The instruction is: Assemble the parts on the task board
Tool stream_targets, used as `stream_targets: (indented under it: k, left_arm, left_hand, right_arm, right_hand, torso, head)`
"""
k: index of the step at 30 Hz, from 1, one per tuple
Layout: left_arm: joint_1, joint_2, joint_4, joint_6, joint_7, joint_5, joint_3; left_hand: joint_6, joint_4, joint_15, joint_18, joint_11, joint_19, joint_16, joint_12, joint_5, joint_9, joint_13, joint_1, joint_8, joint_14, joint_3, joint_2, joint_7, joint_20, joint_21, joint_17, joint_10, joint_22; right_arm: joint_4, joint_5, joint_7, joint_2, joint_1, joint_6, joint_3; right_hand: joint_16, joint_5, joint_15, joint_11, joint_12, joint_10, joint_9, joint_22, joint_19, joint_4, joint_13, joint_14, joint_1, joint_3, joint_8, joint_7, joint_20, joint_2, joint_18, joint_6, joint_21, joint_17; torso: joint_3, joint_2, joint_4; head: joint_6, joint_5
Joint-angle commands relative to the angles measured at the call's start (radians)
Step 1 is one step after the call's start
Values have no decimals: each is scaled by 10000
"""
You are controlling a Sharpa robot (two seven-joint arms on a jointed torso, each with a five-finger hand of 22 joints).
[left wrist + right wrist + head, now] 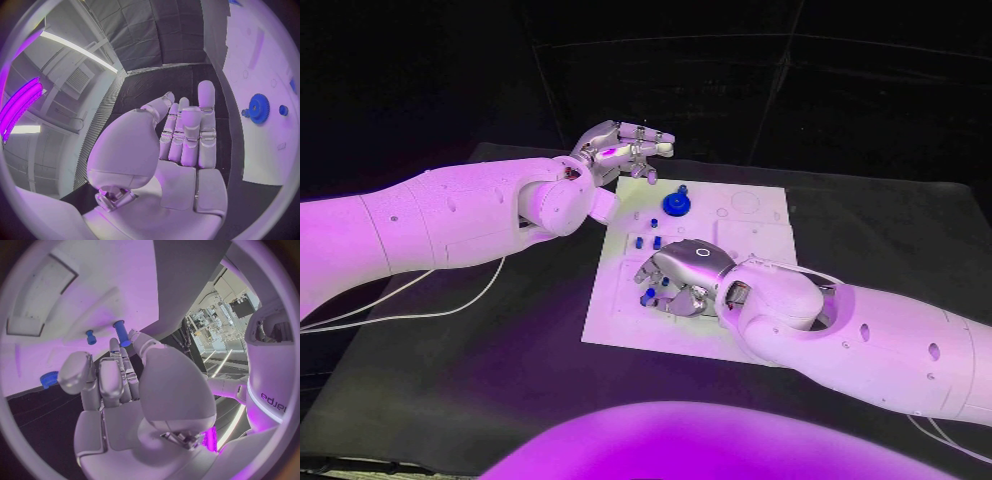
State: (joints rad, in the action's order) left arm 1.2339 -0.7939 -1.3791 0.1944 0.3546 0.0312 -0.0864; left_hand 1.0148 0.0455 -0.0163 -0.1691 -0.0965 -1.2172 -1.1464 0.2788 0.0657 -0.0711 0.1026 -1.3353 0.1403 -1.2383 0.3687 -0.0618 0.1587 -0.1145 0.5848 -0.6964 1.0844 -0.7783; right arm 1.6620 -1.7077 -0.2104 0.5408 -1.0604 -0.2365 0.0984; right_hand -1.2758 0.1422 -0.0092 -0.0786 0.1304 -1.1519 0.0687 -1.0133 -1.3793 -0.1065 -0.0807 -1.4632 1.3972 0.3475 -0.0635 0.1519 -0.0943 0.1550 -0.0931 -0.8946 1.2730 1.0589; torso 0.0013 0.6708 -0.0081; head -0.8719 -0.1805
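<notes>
The white task board lies mid-table. A blue gear stands on its far part, with small blue pegs nearer the middle. My left hand hovers above the board's far left corner, palm empty and fingers straight; the gear and a small peg lie to its right. My right hand hangs over the board's near left part, fingers pointing down beside a blue piece. It holds a blue peg at its thumb and fingertips. Another blue peg stands just past its fingertips, and a round blue piece lies far from the thumb.
The black table runs round the board on all sides. White cables trail from my left arm over the table's left side. The board's right part carries pale recesses and slots.
</notes>
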Motion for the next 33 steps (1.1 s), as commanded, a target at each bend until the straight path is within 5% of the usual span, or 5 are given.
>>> stream_targets:
  k: [1,13,33]
  left_arm:
    - [17,-7,-19,-116,18,-28,8]
    - [17,-16,-33,-113,16,-28,8]
    - [18,-30,-42,-136,-11,-28,8]
  left_hand:
    - [5,-22,26,-137,24,66,25,40,-37,12,14,51,58,62,-29,22,14,6,-39,10,-71,15]
    - [5,-22,26,-137,24,66,25,40,-37,12,14,51,58,62,-29,22,14,6,-39,10,-71,15]
    - [3,-13,26,-137,26,65,31,52,-35,12,14,38,63,72,-29,23,11,6,-49,28,-84,23]
  right_arm:
    - [-9,-63,-129,7,-10,222,-2]
    - [6,-101,-87,-73,-10,277,-2]
    - [6,-113,-55,-57,-8,179,-2]
  right_hand:
    - [-43,-22,-4,10,-34,86,-11,19,69,18,13,-204,-50,-43,-15,5,7,-2,-111,95,-71,18]
    - [-24,-28,-87,138,214,-367,24,-102,13,194,-66,-197,270,100,-99,-64,53,-221,-99,-114,-3,-11]
    - [-15,-33,-99,136,202,-383,22,-108,6,229,-64,-197,299,120,-97,-65,73,-212,-96,-152,2,-29]
  torso:
    - [1,4,1]
    - [3,-2,5]
    - [2,1,0]
  head:
    - [-8,-7]
    - [-8,-20]
    - [-8,-38]
